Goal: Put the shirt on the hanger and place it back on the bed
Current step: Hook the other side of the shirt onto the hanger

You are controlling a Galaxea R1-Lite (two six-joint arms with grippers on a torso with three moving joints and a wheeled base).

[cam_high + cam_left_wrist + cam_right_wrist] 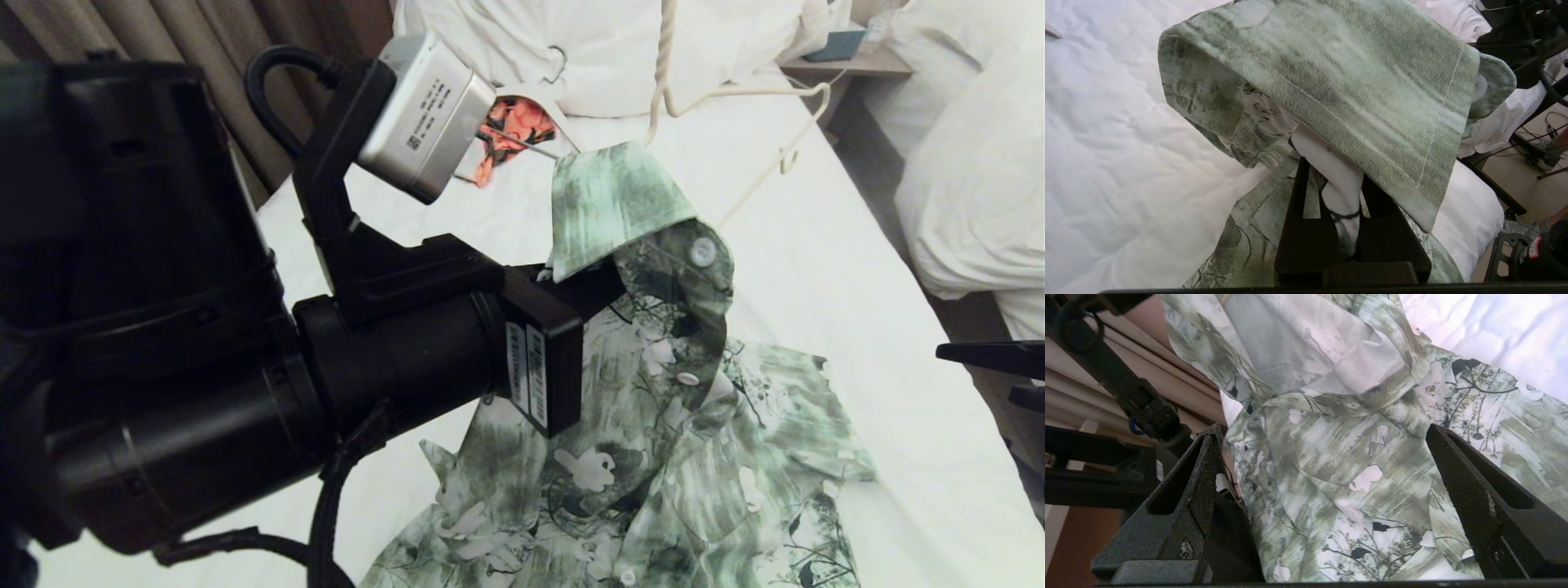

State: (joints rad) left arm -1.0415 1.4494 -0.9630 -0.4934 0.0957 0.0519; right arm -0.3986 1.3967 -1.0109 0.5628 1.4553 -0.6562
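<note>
The green and white floral shirt (653, 457) hangs from my left gripper (600, 282), which is shut on the fabric just under the collar and holds it above the bed (816, 269). The shirt's lower part still lies crumpled on the sheet. In the left wrist view the collar flap (1355, 81) drapes over the shut fingers (1306, 212). The cream hanger (664, 57) lies farther up the bed by the pillows, with one end inside the shirt's collar. My right gripper (1323, 435) is open, level at the bed's right side, facing the shirt (1339, 473), its fingers clear of the cloth.
An orange-red floral garment (514, 122) on a broad white hanger lies near the pillows (620, 49). A second bed with heaped bedding (971, 204) stands to the right, across a narrow aisle. A nightstand (849, 64) sits between the bed heads. Curtains (204, 33) hang on the left.
</note>
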